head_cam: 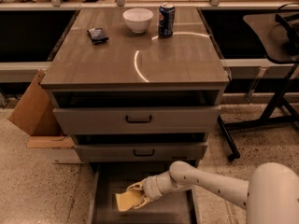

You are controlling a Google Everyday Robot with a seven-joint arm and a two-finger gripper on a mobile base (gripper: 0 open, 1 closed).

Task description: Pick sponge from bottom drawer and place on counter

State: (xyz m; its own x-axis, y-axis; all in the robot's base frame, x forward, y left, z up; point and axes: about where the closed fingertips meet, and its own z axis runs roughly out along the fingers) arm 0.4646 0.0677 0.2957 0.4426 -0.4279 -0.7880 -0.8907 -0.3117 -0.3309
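Observation:
The pale yellow sponge (126, 200) is held up off the floor of the open bottom drawer (103, 188), at its left. My gripper (136, 196) reaches into that drawer from the right, and its fingers are closed around the sponge's right end. The white arm runs back to the lower right. The counter (177, 59) is the glossy grey-brown top above, with a curved light reflection.
On the counter stand a white bowl (138, 19), a blue soda can (166, 19) and a small dark packet (97, 34). The two upper drawers (135, 119) with black handles sit slightly open. A cardboard box (32, 110) leans at the left; a black stand (275, 101) is at the right.

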